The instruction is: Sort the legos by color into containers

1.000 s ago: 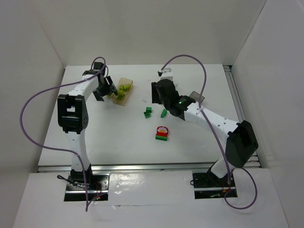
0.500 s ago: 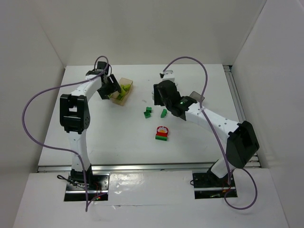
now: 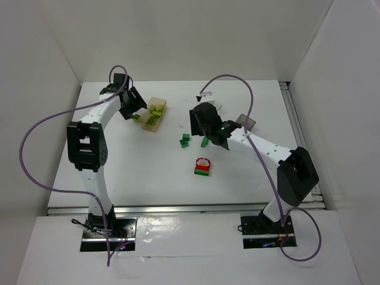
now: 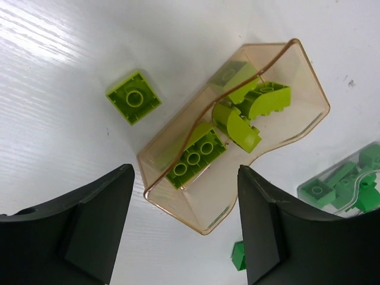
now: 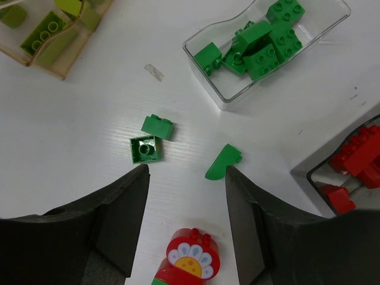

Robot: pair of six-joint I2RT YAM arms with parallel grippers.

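Note:
My left gripper point(image 4: 185, 237) is open and empty, hovering over the near end of the amber tub point(image 4: 196, 205), which holds several lime bricks point(image 4: 196, 155). One lime brick point(image 4: 133, 97) lies on the table beside that tub. My right gripper point(image 5: 185, 172) is open and empty above loose dark green bricks: two square ones point(image 5: 145, 148) and a curved one point(image 5: 223, 162). A red flower brick point(image 5: 191, 258) on a green piece lies below my fingers. The clear tub point(image 5: 228, 89) holds several green bricks. The smoky grey tub point(image 5: 309, 173) holds red bricks point(image 5: 356, 155).
In the top view the amber tub point(image 3: 152, 114) is at the back left and the grey tub point(image 3: 247, 121) at the back right, with the right arm over the clear tub. White walls enclose the table. A bit of tape point(image 5: 154, 72) lies on the table.
My left gripper has shifted a little toward the back wall beside the amber tub. My right gripper has come down slightly over the green bricks. No brick has moved.

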